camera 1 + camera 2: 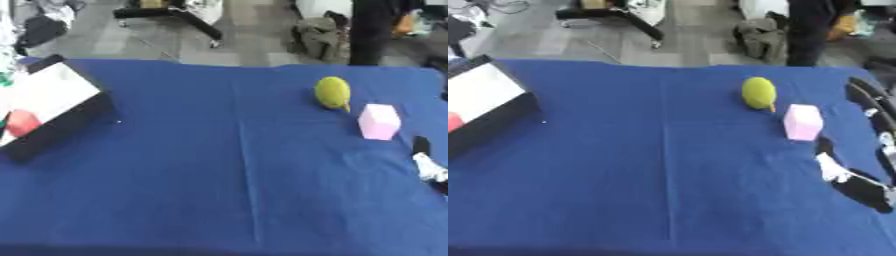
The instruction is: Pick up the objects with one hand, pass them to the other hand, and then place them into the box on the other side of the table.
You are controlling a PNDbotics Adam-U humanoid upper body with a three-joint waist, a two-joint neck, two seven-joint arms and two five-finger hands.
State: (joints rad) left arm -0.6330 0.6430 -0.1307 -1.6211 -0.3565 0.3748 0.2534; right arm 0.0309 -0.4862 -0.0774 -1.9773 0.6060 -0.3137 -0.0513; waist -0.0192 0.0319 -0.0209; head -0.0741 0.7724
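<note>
A pink block (pixel 802 122) stands on the blue table (pixel 227 170) at the right. Just behind it lies a yellow-green rounded object (pixel 759 93) with a small orange tip. My right hand (pixel 846 177) comes in from the right edge, just in front of the pink block and a little to its right. Its fingers (pixel 825 148) reach straight toward the block, open and empty, with a small gap to it. The box (pixel 54 107), white inside with black walls, sits at the table's far left and holds a red object (pixel 22 122). My left hand is partly in sight at the top left, above the box.
Beyond the table's far edge the floor holds a black chair base (pixel 175 17), bags (pixel 319 35) and a standing person's dark legs (pixel 369 30). A wide stretch of blue cloth lies between the box and the two objects.
</note>
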